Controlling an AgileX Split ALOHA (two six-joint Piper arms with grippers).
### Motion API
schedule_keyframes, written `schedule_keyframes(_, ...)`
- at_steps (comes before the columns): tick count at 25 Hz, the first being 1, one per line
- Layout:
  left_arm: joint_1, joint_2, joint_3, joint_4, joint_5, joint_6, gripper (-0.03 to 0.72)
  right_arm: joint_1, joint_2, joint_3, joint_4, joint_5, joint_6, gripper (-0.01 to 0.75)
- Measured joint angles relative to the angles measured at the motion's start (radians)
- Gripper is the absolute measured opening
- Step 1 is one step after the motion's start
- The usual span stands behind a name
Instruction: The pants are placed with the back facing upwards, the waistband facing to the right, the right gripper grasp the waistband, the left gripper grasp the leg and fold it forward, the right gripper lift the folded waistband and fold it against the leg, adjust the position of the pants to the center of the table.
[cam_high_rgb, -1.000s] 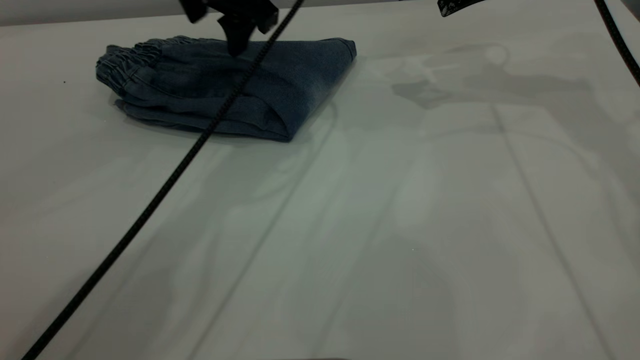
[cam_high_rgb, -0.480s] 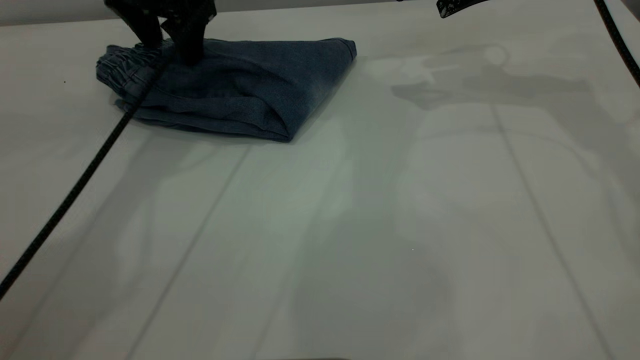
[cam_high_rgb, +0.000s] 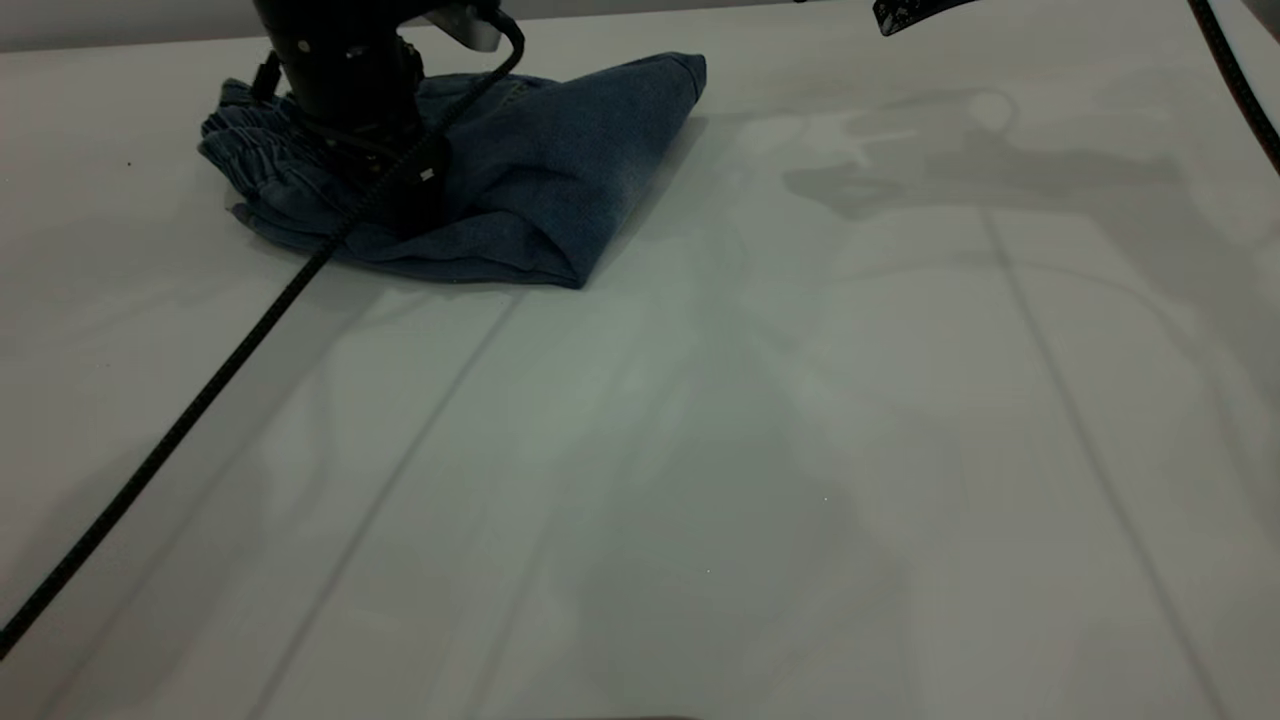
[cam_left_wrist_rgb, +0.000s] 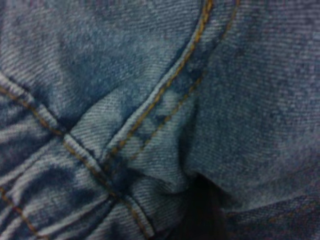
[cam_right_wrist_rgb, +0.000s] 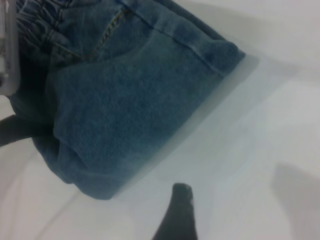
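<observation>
Fingers of the left gripper are pressed into the folded pants, but whether they are apart or clamped cannot be told. Denim is bunched beside the waistband. The bundle lies at the worktop's far left, so it is best dragged flat toward the center. The right gripper is held beside it.
</observation>
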Motion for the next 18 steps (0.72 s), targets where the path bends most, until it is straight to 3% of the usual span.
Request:
schedule_keyframes(4, -0.032, 0.005, -0.001, -0.018, -0.017, -0.074, 0.517, 0.0, 0.0, 0.0, 0.0, -0.001, 0.0, 0.586)
schedule_keyframes(11, -0.155, 0.008, -0.002, -0.07, -0.078, -0.39, 0.517, 0.0, 0.0, 0.0, 0.0, -0.002, 0.001, 0.586)
schedule_keyframes(18, -0.197, 0.004, -0.041, -0.067, -0.013, -0.455, 0.517, 0.0, -0.005, -0.014, -0.045, 0.007, 0.002, 0.586)
